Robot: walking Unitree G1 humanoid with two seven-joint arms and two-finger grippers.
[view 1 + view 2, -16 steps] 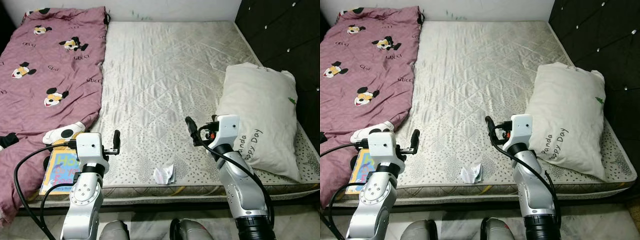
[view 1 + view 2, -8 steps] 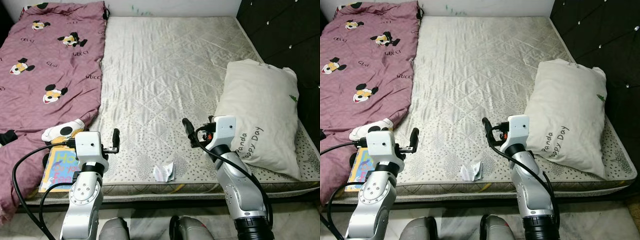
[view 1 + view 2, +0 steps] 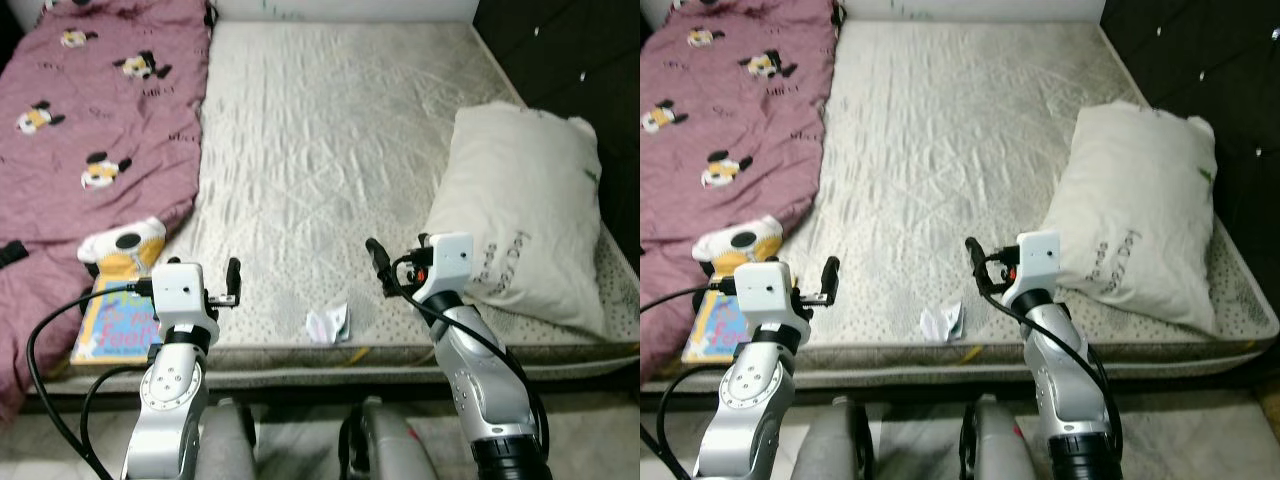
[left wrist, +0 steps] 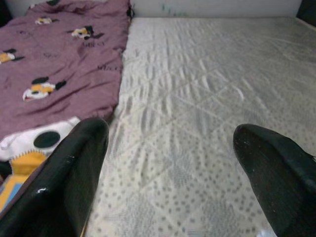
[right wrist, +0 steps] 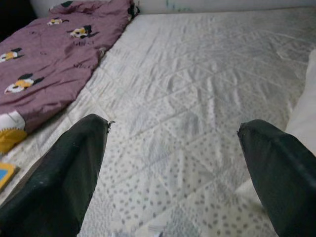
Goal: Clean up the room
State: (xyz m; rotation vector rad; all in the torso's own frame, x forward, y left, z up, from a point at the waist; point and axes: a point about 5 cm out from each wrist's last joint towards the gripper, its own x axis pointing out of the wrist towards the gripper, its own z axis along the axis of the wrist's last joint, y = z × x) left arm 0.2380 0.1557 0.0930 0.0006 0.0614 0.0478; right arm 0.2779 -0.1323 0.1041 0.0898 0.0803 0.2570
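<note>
A crumpled white wrapper [image 3: 328,323] lies near the mattress's front edge, between my two arms. A colourful picture book [image 3: 115,322] lies at the front left corner, with a white, black and yellow soft toy [image 3: 122,245] just behind it. My left gripper [image 3: 232,272] hovers open over the front of the mattress, right of the book. My right gripper [image 3: 375,255] hangs open right of the wrapper, close to the pillow [image 3: 525,210]. Both wrist views look between spread fingers [image 4: 79,163] over the bare quilted mattress; nothing sits between them.
A purple cartoon-print blanket [image 3: 90,130] covers the left side of the bed. The white quilted mattress [image 3: 330,140] stretches to the far wall. A dark padded wall [image 3: 580,60] stands on the right. The bed's front edge [image 3: 330,362] runs just before my legs.
The whole picture has shifted, so the camera moved; the bed's front edge now sits higher in the frame. Both arms have moved slightly down and sideways and the wrapper, book and toy lie where they were.
</note>
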